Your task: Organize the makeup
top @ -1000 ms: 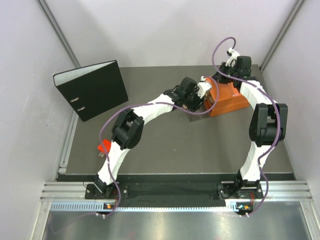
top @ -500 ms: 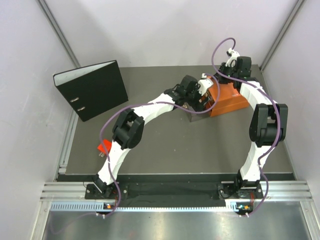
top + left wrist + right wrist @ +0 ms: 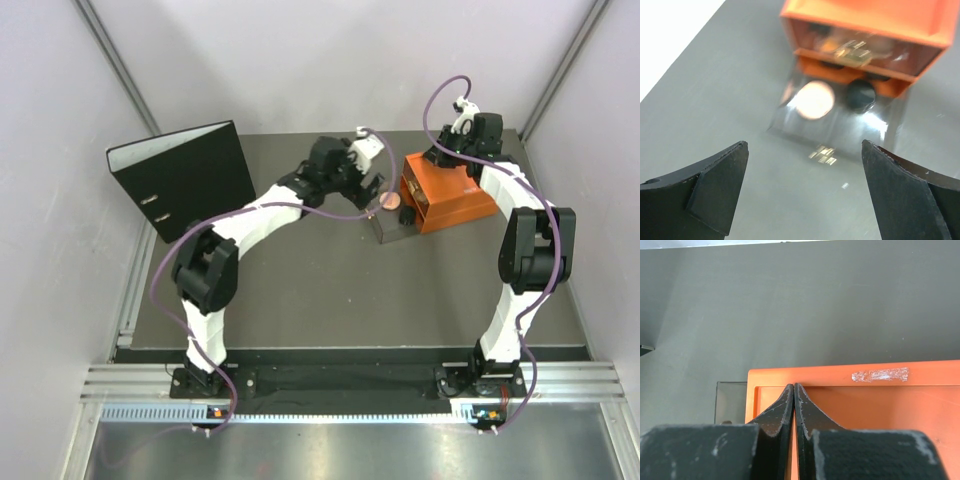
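The left fingers [image 3: 715,190] hover spread and empty above the grey surface [image 3: 715,90], just left of the clear plastic drawer [image 3: 840,135] drawn out of the orange wooden box [image 3: 865,20]. A round pink-tan compact [image 3: 813,100] and a small black round jar [image 3: 860,95] lie side by side in the drawer. The right fingers [image 3: 782,410], pressed together, rest on the box's top, apparently bracing it. If closing comes next, the drawer likely wants an even, centred push straight in, with the box braced, lest it slide or the cosmetics roll.
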Controlling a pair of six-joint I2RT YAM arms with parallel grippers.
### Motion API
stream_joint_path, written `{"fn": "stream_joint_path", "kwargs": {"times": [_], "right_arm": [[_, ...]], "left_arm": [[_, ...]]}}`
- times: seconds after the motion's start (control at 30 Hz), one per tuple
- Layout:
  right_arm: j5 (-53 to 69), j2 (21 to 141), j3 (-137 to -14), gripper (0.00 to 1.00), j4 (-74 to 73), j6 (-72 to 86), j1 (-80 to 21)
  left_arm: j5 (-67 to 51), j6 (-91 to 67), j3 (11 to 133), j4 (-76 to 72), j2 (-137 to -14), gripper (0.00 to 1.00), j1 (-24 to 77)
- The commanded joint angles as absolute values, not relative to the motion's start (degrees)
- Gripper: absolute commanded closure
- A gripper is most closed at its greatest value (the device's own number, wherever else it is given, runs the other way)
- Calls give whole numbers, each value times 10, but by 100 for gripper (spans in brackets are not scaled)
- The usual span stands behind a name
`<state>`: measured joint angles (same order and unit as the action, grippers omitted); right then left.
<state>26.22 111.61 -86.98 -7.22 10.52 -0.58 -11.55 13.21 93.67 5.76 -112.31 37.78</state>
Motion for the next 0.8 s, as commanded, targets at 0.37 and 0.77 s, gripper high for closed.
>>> {"fn": "stream_joint_path", "kwargs": {"times": [0.37, 0.77], "right_arm": [[210, 1203, -806, 100, -294, 76, -9], [208, 1202, -806, 100, -295, 76, -6]], "left_arm": [[-217, 98, 838, 28, -1131, 1, 323], [-253, 82, 918, 9, -1225, 1, 338]]}}
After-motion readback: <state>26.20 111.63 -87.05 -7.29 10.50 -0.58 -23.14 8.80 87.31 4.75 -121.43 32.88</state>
